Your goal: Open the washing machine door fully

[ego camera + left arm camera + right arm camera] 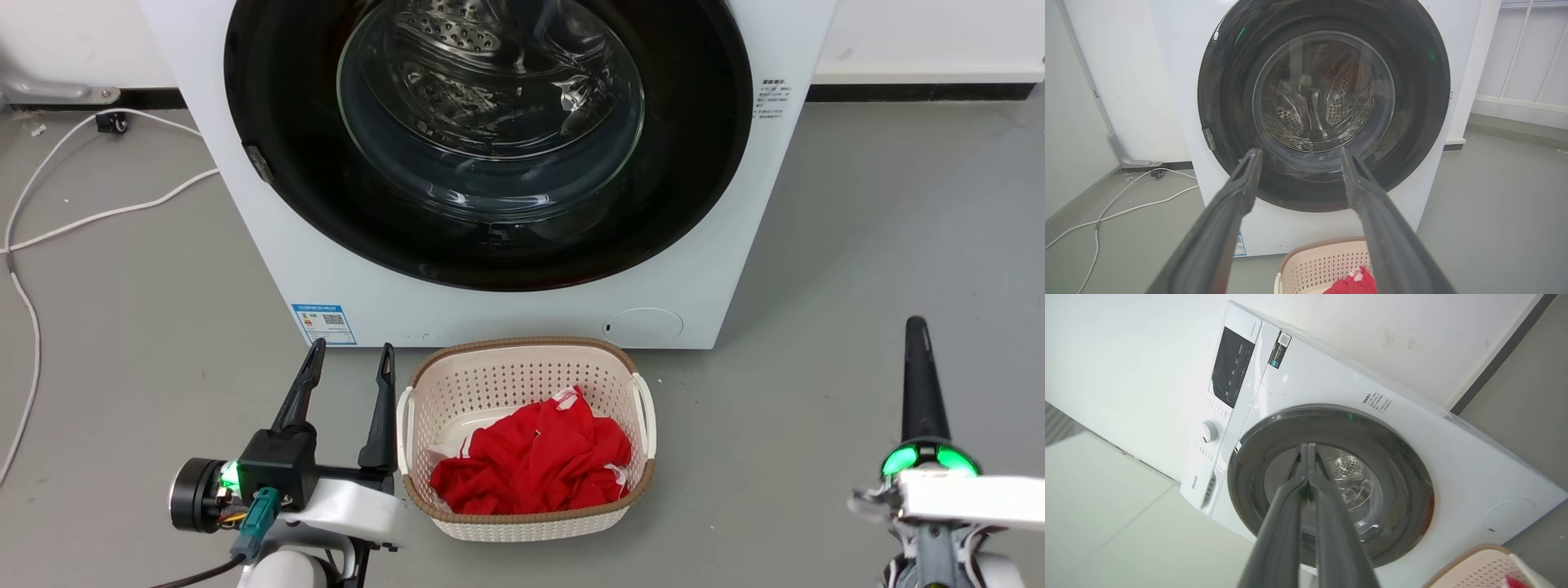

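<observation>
Since its black ring lies flush against the white front of the washing machine [490, 314], the washing machine door [488, 135] is shut. It spans nearly the whole width of that front and faces straight out toward the robot. Being round, it has no long axis, and its bulging glass centre gives a look at the steel drum [1314, 118] behind. A small grey catch [260, 163] sits on the door's left edge. The tilted right wrist view adds what lies above the door: a dark control panel [1229, 367] and a white dial [1209, 430] along the machine's top edge. The left wrist view looks squarely at the door between the two fingers of the left gripper [351, 347], which stand well apart and hold nothing, short of the machine's lower left corner. The right gripper [916, 327] hangs over the floor [857, 245] off the machine's right side, well clear of it, with its fingers pressed together on nothing. Near the front's lower right corner is a small round white flap [645, 324]. Just before the machine's bottom edge a pale perforated basket [522, 345] stands on the floor, holding a crumpled red cloth [535, 461]. White cables [106, 214] trail across the floor to the left.
</observation>
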Motion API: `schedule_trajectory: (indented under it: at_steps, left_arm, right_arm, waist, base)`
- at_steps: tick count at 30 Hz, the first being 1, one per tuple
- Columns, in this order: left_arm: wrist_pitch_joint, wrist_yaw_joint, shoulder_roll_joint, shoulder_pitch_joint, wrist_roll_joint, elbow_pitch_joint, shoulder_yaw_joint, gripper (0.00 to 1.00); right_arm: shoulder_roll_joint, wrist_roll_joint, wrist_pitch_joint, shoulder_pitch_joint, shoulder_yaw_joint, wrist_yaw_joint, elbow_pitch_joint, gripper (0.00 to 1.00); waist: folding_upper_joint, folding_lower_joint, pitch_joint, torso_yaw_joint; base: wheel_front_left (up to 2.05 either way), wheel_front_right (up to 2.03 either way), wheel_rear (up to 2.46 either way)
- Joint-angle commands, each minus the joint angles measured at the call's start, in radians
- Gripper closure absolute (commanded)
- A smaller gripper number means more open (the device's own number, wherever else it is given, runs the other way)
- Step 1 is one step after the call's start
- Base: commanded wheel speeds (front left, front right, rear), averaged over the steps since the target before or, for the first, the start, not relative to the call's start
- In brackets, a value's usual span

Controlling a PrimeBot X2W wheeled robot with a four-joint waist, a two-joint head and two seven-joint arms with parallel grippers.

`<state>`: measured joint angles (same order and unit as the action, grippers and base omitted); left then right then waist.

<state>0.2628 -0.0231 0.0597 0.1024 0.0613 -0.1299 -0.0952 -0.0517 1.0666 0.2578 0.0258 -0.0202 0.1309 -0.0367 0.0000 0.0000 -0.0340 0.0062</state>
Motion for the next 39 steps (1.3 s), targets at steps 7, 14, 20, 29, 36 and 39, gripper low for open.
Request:
schedule_trajectory:
  at_steps: [7,14,20,29,36,39]
  left_arm:
    - [0.003,0.004,-0.003,0.023,-0.001,0.014,0.008,0.00]
    - [0.003,0.002,-0.004,0.052,-0.005,0.037,0.010,0.00]
    - [0.003,0.000,-0.006,0.087,0.002,0.059,0.003,0.00]
    - [0.003,0.007,-0.009,0.134,0.011,0.086,-0.014,0.00]
    - [0.003,0.012,-0.009,0.161,0.018,0.097,-0.026,0.00]
    - [0.003,0.015,-0.010,0.174,0.020,0.105,-0.027,0.00]
  right_arm:
    - [-0.005,0.488,-0.047,0.158,0.047,0.000,0.012,1.00]
    - [-0.081,0.592,-0.120,0.370,0.093,0.000,0.136,1.00]
    - [-0.187,0.601,-0.175,0.588,0.077,0.000,0.295,1.00]
    - [-0.337,0.535,-0.296,0.945,-0.018,0.000,0.547,1.00]
    - [-0.383,0.434,-0.461,1.201,-0.152,0.000,0.773,1.00]
    - [-0.370,0.387,-0.533,1.289,-0.207,0.000,0.876,1.00]
  waist:
    - [0.0000,0.0000,-0.028,-0.005]
    - [0.0000,0.0000,-0.083,0.003]
    - [0.0000,0.0000,-0.145,0.024]
    - [0.0000,0.0000,-0.231,0.055]
    - [0.0000,0.0000,-0.281,0.077]
    - [0.0000,0.0000,-0.300,0.081]
  base:
    - [0.00,0.00,0.00]
    - [0.00,0.00,0.00]
    - [0.00,0.00,0.00]
    - [0.00,0.00,0.00]
    - [0.00,0.00,0.00]
    - [0.00,0.00,0.00]
